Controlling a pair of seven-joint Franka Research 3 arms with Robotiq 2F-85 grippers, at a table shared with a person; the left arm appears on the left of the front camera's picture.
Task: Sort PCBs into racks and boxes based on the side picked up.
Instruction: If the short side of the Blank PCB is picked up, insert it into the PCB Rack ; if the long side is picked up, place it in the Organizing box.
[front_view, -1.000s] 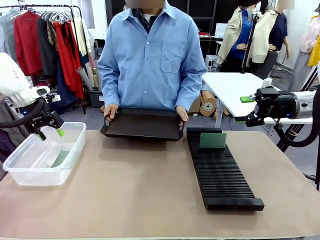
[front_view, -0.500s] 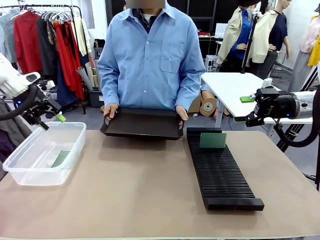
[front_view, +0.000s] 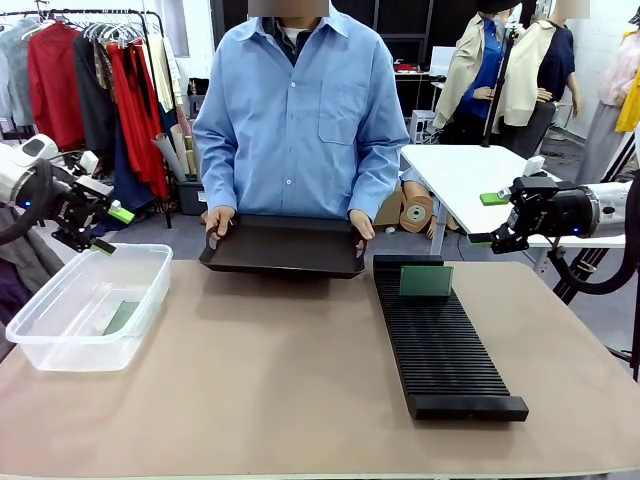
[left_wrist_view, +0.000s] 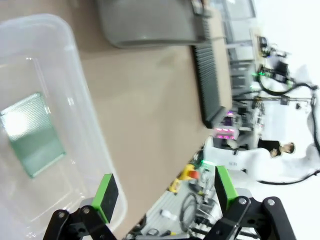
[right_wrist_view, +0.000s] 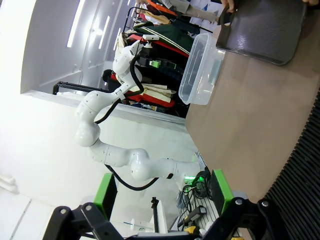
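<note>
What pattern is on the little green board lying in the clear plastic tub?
The PCB in the tub shows a lighter green face with a fine dot grid, clearest in the left wrist view.

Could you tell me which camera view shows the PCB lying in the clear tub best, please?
The left wrist view: the PCB lies flat in the clear tub, its dot grid visible. The front view shows it small through the wall; the right wrist view shows just a faint green smudge.

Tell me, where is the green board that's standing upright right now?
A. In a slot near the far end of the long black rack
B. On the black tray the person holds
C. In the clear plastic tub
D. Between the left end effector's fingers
A: the upright green board stands in a slot near the far end of the black rack.
</note>
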